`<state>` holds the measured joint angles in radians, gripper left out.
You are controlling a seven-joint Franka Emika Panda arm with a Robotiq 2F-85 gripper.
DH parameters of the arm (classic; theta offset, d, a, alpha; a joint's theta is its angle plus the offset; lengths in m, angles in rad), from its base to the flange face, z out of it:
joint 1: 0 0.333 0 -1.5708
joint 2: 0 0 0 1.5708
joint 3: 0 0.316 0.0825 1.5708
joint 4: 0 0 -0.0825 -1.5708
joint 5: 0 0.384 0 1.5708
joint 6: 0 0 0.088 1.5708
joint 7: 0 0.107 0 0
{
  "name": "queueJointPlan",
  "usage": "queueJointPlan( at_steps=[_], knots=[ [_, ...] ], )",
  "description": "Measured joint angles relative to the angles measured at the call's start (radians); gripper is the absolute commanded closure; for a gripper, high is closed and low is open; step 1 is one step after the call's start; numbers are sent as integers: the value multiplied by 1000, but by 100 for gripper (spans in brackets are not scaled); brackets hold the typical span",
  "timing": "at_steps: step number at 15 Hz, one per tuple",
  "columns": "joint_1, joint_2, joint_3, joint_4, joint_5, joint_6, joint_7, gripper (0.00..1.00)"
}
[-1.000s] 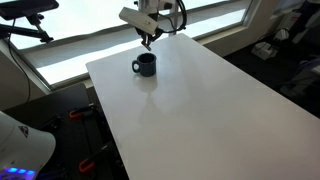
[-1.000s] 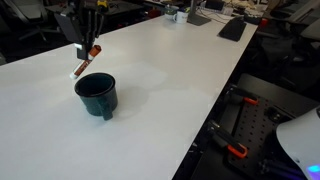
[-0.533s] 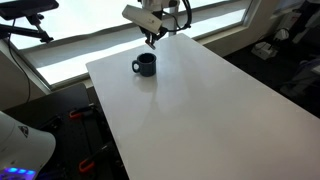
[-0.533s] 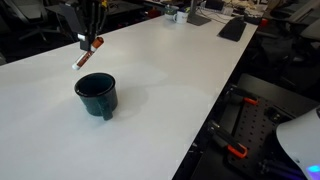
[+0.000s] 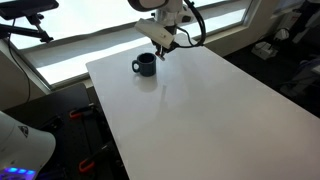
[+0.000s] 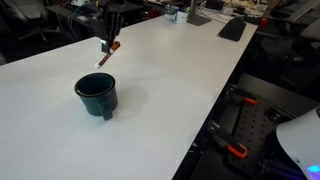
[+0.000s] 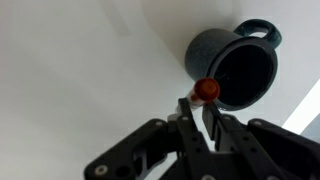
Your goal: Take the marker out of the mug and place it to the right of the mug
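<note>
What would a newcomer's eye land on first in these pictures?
The end effector holds a red marker in the air, out of the dark mug that stands on the wide white table. In the wrist view the marker's red end hangs in front of the mug's open mouth.

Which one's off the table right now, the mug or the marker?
The red marker, pinched in the tool in the air; the dark mug stands on the white table.

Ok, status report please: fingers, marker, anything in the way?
Fingers shut on marker. Marker out of mug, held above table. Nothing in the way.
</note>
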<state>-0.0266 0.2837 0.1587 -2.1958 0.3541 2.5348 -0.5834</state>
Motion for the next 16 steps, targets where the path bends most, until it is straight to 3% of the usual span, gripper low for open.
queueJointPlan(
  at_steps=[12, 13, 14, 15, 16],
  knots=[
    [-27, 197, -25, 67, -147, 0, 107, 95],
    [-28, 212, -25, 75, -158, 0, 121, 87],
    [-29, 225, -25, 84, -166, -1, 130, 57],
    [-28, 238, -27, 94, -188, -9, 151, 82],
    [-30, 244, -26, 97, -193, -9, 156, 79]
  ],
)
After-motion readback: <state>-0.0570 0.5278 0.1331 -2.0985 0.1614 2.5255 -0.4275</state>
